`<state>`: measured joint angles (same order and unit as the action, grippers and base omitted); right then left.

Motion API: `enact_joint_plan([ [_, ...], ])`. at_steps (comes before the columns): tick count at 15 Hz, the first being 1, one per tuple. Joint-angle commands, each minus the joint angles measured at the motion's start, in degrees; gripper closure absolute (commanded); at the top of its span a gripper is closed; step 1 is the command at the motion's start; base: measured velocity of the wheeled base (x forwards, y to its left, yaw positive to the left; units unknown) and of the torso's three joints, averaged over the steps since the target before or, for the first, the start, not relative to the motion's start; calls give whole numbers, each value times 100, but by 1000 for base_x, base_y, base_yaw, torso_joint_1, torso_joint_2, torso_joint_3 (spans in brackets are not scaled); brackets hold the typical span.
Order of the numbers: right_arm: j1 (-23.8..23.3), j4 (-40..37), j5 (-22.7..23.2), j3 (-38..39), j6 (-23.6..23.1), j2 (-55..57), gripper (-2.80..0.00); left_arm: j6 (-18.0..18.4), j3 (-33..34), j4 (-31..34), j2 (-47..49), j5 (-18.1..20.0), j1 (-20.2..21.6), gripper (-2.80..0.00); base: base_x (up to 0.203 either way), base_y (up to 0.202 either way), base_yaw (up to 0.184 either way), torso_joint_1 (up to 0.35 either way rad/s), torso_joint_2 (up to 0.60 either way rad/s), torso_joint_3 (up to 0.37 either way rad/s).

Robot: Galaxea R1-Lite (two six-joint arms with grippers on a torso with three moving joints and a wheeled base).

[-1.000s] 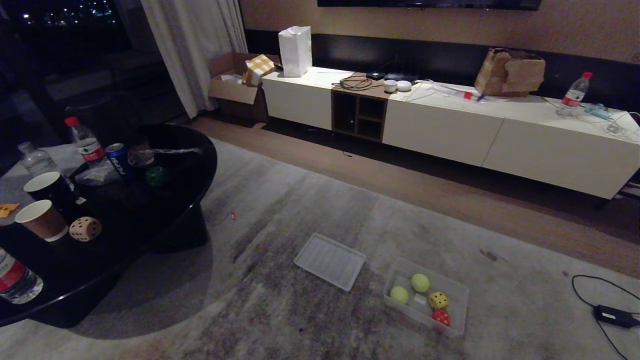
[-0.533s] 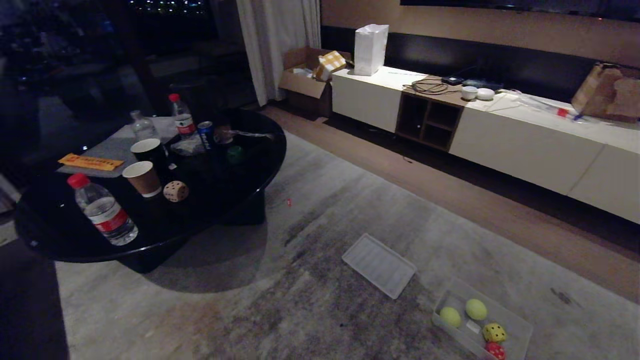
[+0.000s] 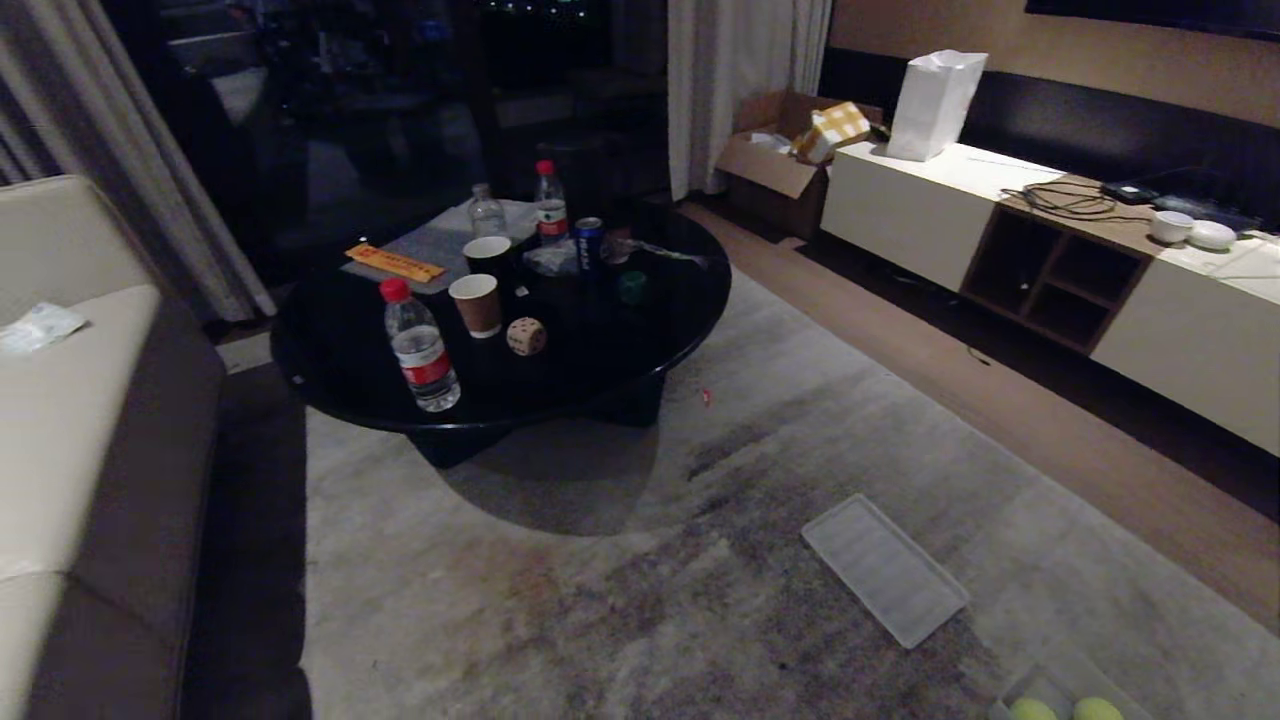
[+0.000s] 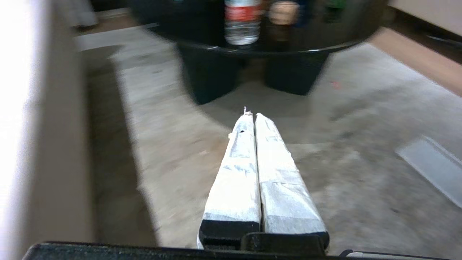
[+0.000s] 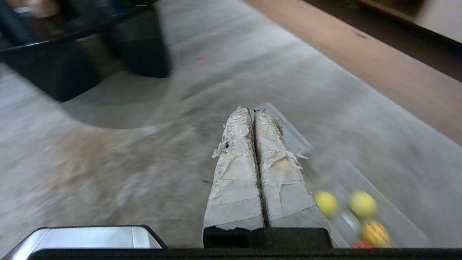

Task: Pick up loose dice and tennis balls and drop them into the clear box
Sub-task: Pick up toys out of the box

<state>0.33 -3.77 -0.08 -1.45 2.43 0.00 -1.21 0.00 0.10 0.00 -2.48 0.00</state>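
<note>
Item: beige die, on the black round coffee table, just beside the brown paper cup and near the water bottle — the one loose piece I can make out clearly. A small green object sits farther back on the table; I cannot tell whether it is the dark green die.

Item: clear box, on the rug at the lower right edge of my head view, only a corner showing. The two tennis balls lie inside it; the right wrist view also shows the yellow die in there.

Item: ribbed lid, flat on the rug between table and box, long axis running diagonally toward the box.

Item: left gripper, pads pressed together, empty, pointing over the rug toward the table base.

Item: right gripper, pads together, empty, pointing over the rug with the box beside it.

Step in hand, as I judge it — approaching the table for the beige die. A cube has no long axis; I would square the jaws to two flat faces and keep clear of the cup.
</note>
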Motion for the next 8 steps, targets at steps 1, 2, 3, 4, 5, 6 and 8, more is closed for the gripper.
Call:
enact_joint_plan([
  [1, 2, -1, -1, 4, 4, 9, 0, -2, 9, -1, 9, -1, 0, 0, -1, -7, 161, -2, 1, 5],
  [2, 2, -1, 8, 4, 4, 9, 0, -2, 9, -1, 9, 2, 0, 0, 3, -4, 168, 1, 1, 4],
  [3, 2, -1, -1, 4, 4, 9, 0, -11, 9, -1, 9, -3, 0, 0, -1, -13, 159, 2, -1, -1],
  [4, 2, -1, -1, 1, 4, 9, 0, -20, 9, -1, 9, -7, 0, 0, 0, -6, 166, -2, 2, -2],
  [5, 2, -1, -1, 4, 4, 9, 0, -29, 9, -1, 9, -7, 0, 0, 2, -6, 165, -2, 0, 7],
  [6, 2, -1, 8, 4, 4, 9, 0, -29, 9, -1, 9, -7, 0, 0, 0, -5, 163, 4, 5, 2],
  [8, 2, -1, 8, 4, -4, 9, 0, -38, 9, -1, 9, -11, 8, 0, -1, -8, 165, 0, 2, 2],
])
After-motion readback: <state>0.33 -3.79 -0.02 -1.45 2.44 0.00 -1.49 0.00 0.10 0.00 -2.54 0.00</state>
